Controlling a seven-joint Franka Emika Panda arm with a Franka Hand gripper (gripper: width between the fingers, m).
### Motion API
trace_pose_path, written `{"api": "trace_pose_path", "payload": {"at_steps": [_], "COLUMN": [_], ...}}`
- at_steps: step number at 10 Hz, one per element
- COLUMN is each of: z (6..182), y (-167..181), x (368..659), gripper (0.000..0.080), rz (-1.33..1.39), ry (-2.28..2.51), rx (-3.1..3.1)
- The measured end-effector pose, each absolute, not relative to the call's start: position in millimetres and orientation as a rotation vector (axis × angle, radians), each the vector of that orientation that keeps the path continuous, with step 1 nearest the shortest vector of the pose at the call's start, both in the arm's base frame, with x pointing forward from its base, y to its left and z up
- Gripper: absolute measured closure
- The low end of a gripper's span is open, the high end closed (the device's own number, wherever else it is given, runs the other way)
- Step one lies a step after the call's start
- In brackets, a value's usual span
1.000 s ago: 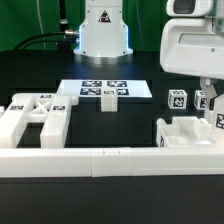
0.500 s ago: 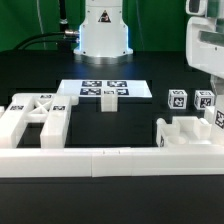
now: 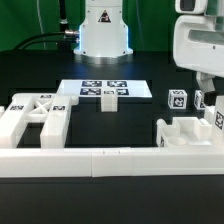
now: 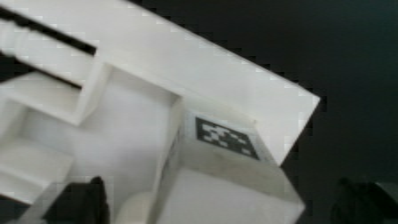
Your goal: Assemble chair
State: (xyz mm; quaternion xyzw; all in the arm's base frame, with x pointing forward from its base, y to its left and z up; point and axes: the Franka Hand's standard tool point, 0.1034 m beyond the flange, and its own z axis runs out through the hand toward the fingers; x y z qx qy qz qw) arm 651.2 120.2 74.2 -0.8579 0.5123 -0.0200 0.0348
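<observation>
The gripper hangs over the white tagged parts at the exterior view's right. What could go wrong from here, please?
1. The gripper is closed on a tagged white part and grips it. If the grip is off-centre, the part may twist or slip away.
2. In the exterior view, two small tagged blocks stand close beside the arm. A sideways move could knock them over.

No words, numbers or brands can be read. Apart from a triangular sign on the robot's base, only black-and-white square tags (image 3: 104,91) show: several on the marker board (image 3: 68,89), others on the small blocks and big white parts, and one on a white part (image 4: 214,90) in the wrist view.
</observation>
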Motion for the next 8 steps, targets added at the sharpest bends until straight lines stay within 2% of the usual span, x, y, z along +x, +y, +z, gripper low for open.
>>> {"api": "trace_pose_path", "payload": {"at_steps": [4, 8], "z": [73.8, 74.4], "y": [119.5, 118.1], "x": [651.5, 650.9], "gripper": [0.015, 0.015], "rz": [-0.083, -0.095], "ry": [1.078, 0.313], "rx": [-2.888, -3.096]}}
